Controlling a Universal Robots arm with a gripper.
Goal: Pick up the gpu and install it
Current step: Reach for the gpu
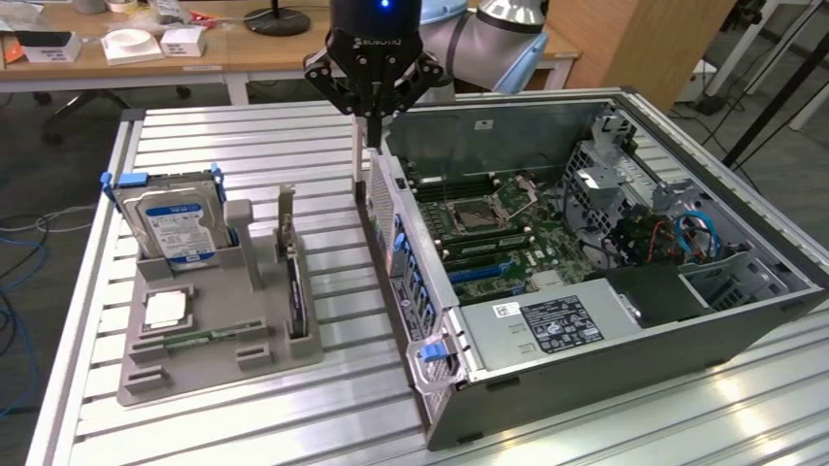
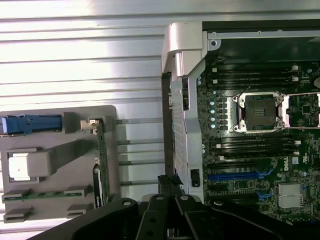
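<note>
We see the gripper (image 1: 367,115) with its fingers pressed together, hanging over the wall of the open computer case (image 1: 622,354) that faces the tray (image 1: 194,377). The gpu (image 1: 297,291) stands on edge in that tray beside 1 hard drive (image 1: 175,228), well apart from the gripper.

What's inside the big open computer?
A green motherboard with a bare square processor socket, a grey power supply and blue cables. Whatever lies under the power supply is covered.

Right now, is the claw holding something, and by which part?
Not the gpu, which stands in the grey tray. The claw is shut above the case's rear wall, seemingly empty.
</note>
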